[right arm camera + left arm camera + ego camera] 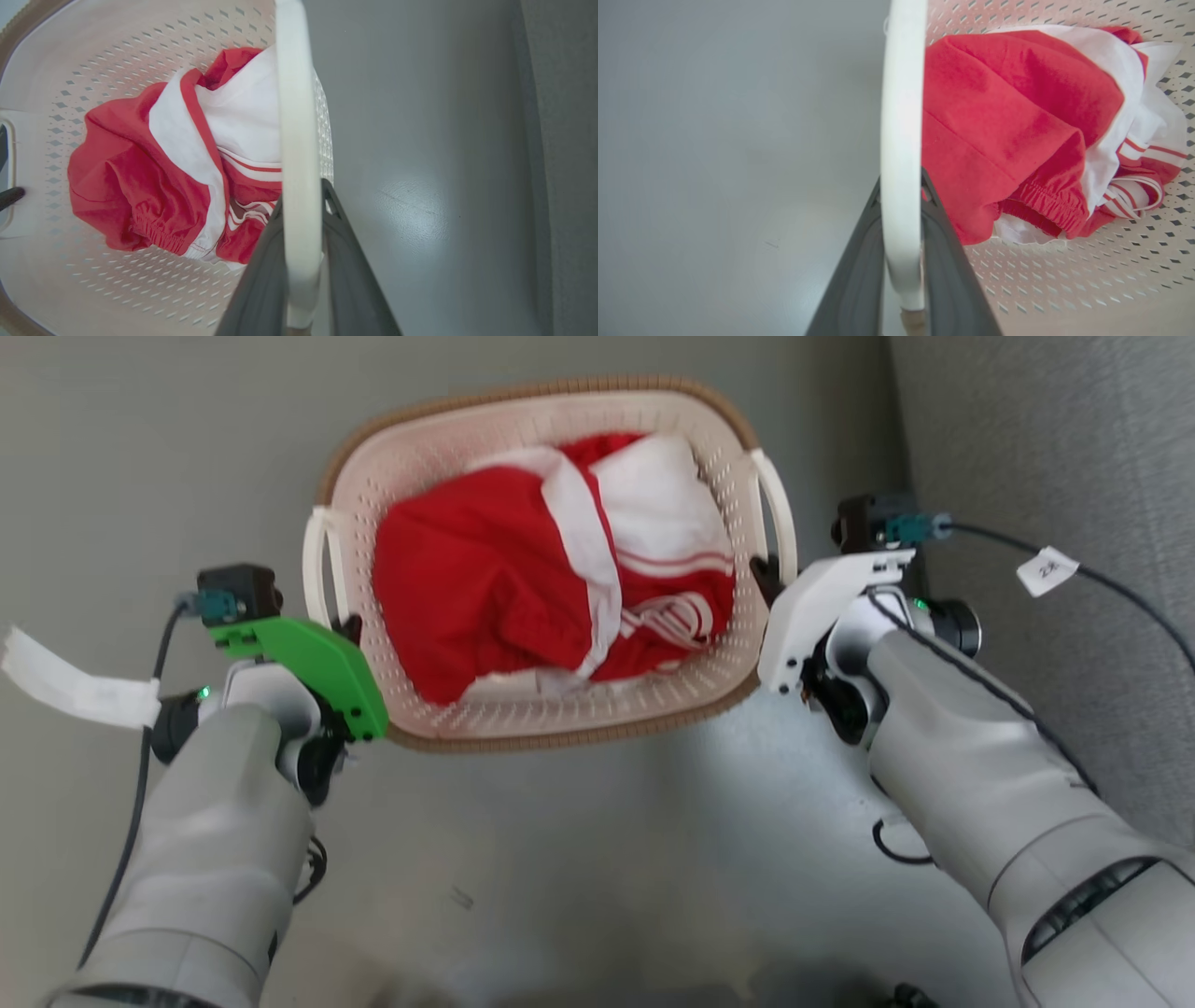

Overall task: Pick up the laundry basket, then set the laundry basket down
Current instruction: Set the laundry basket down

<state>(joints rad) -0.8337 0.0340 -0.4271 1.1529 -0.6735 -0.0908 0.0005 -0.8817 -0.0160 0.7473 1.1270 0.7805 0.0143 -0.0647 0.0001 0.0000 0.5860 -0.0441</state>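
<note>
gripping the laundry basket (560, 387) by its two white loop handles (316, 565), the left gripper (901, 182) and right gripper (302, 196) each have dark fingers (859, 270) closed around one handle. the basket, holding red-and-white clothes (485, 588), sits between both arms with grey floor (597, 859) below.

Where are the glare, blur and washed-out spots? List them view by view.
Head view: slightly soft throughout, with a pale sheen on the floor near the laundry basket. Left wrist view: the left handle, close to the lens, looks washed-out and soft-edged. Right wrist view: a bright glare patch on the floor right of the right handle.
</note>
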